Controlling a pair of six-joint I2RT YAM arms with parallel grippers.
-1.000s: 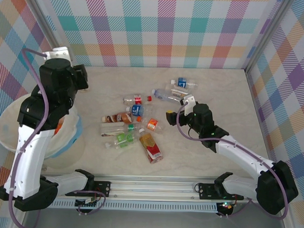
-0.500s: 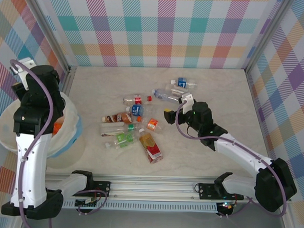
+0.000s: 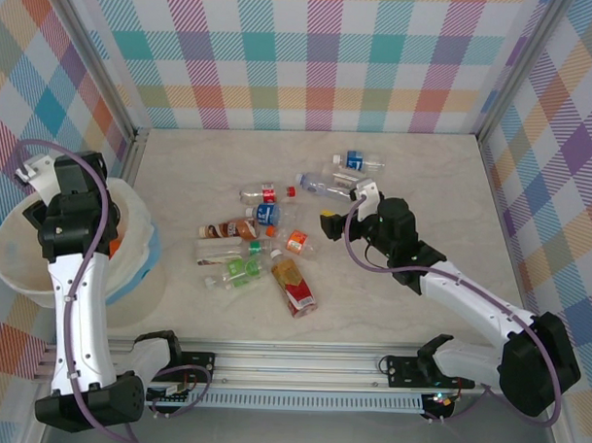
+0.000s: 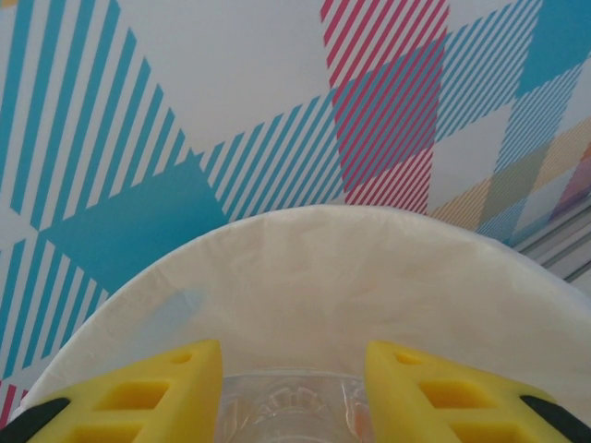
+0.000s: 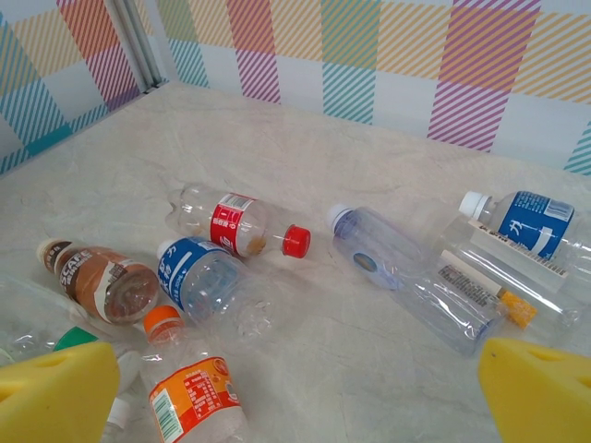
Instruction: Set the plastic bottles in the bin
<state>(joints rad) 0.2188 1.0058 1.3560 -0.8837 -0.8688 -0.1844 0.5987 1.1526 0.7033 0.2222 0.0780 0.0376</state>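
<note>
Left hand [image 4: 294, 369] clamps a clear bottle [image 4: 294, 413] over the nine-o'clock bin [image 4: 305, 268]; right hand [image 5: 295, 383] gapes. Bottles [image 5: 235, 221] seem light, slippery, crushable: grip mid-body.

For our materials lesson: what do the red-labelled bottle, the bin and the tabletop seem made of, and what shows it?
The red-labelled bottle looks like thin, clear, glossy plastic: you see through its wall. The bin seems matte cream-white plastic, with a thin, faintly creased film liner over it. The tabletop has a pale, veined marble look with low sheen; stone or laminate, cannot tell.
</note>
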